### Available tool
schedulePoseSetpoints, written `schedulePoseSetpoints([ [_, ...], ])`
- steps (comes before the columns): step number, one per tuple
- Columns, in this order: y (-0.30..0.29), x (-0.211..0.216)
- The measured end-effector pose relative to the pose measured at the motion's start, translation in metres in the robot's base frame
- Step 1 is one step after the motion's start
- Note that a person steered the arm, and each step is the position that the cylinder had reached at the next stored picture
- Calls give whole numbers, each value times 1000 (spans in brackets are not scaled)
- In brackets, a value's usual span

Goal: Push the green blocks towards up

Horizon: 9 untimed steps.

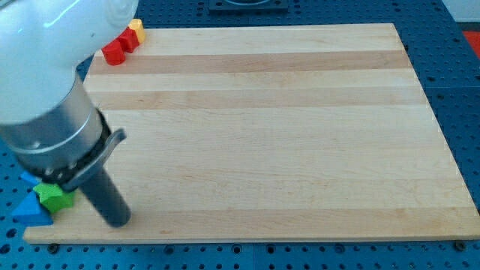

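A green block (55, 196) sits at the board's bottom left corner, partly hidden by the arm. A blue triangular block (30, 212) lies just left of it and below, touching it. The dark rod comes down from the big arm body at the view's left; my tip (118, 223) rests on the board just right of the green block, a short gap away. At the top left corner, two red blocks (118, 48) and a yellow block (136, 30) stand together. Only one green block shows.
The wooden board (262, 135) lies on a blue perforated table (461, 90). The arm's white and grey body (52, 82) hides the board's left edge. A bit of another blue block (27, 178) peeks out under the arm.
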<state>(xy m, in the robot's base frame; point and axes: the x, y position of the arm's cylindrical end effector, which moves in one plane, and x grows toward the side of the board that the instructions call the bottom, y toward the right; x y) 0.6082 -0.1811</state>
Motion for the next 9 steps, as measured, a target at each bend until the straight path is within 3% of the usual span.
schedulePoseSetpoints([
  [4,-83,2],
  [8,-85,-57],
  [9,-35,-55],
])
